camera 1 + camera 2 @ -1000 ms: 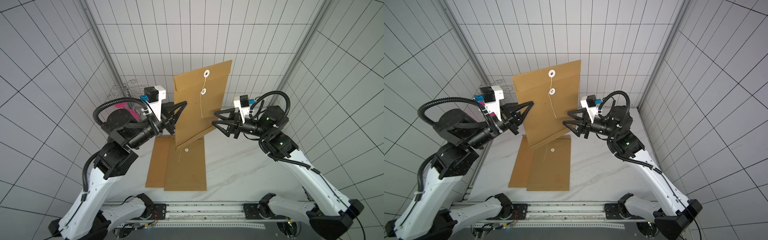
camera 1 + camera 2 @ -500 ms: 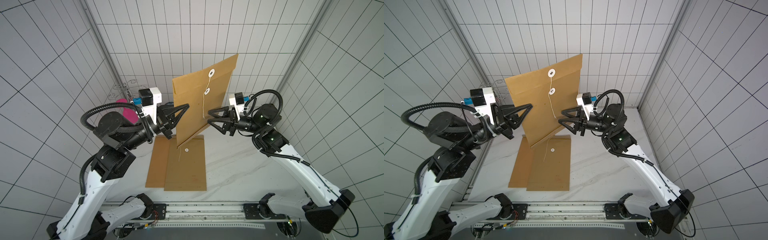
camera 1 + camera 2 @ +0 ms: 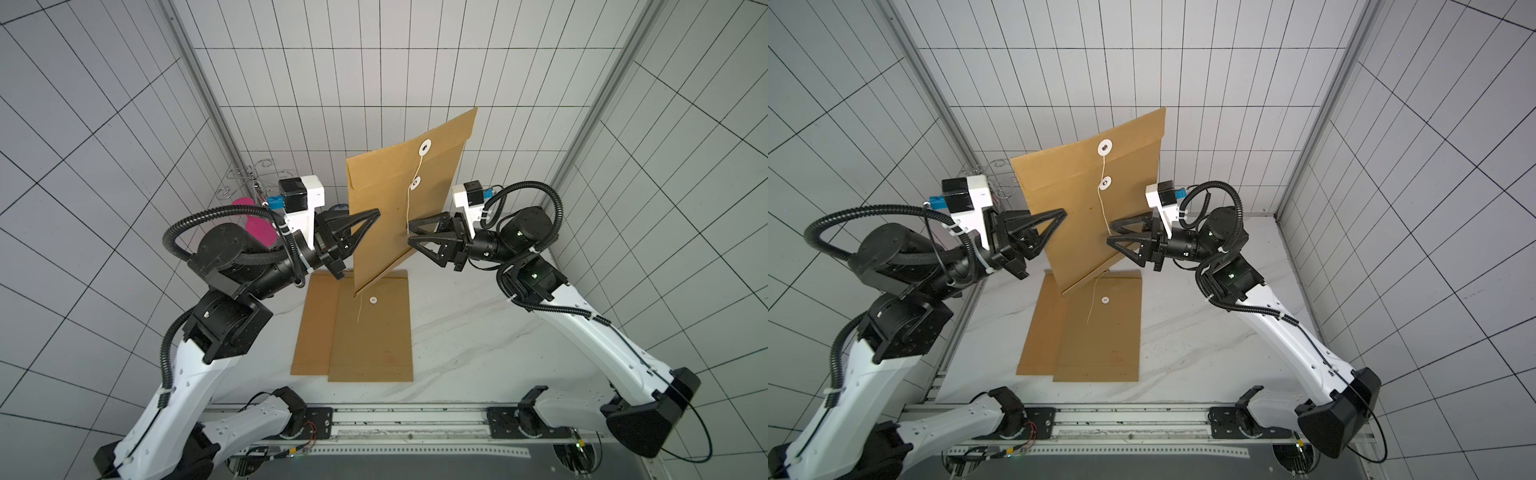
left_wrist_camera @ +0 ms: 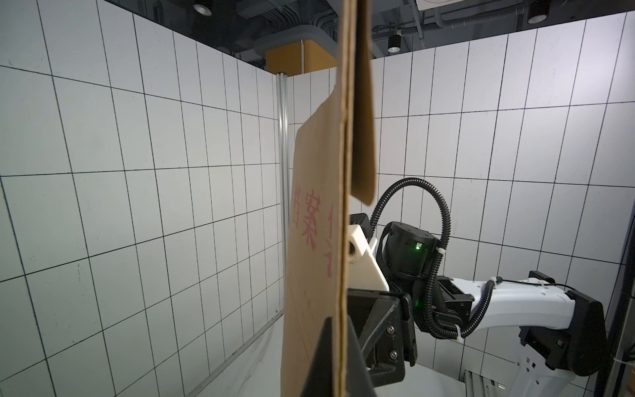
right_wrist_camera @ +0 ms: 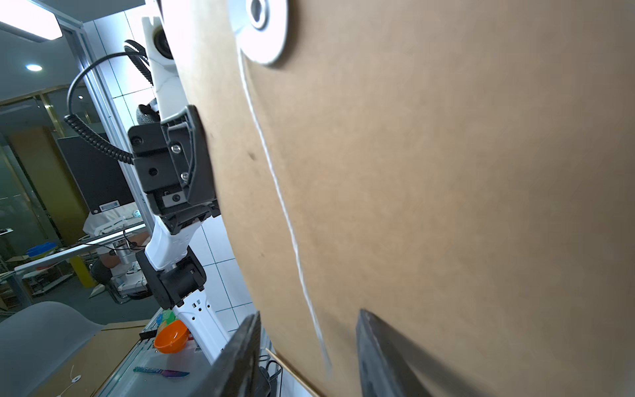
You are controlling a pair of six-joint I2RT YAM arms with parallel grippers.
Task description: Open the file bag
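My left gripper (image 3: 376, 214) is pressed together on the side edge of the file bag (image 3: 399, 216), holding it upright and slightly tilted in the air above the table (image 3: 457, 340), as both top views show (image 3: 1075, 224). In the left wrist view the bag (image 4: 343, 223) is seen edge on, with my fingers (image 4: 321, 364) clamped on either side of it and its flap (image 4: 364, 137) standing a little off the body. The face turned away from the top cameras carries red printed characters (image 4: 309, 227). On the near face a white string (image 3: 408, 203) runs from the upper white disc (image 3: 424, 146) on the flap to the lower white disc (image 3: 414, 183) and then hangs down the brown paper. My right gripper (image 3: 409, 233) sits at that face with its jaws spread, tips close to the paper. In the right wrist view the string (image 5: 275, 178) comes down between my two dark fingers (image 5: 381, 354), not pinched; I cannot tell whether they touch the bag. Below, two more file bags lie flat on the table, one (image 3: 374, 332) overlapping the other (image 3: 316, 324).
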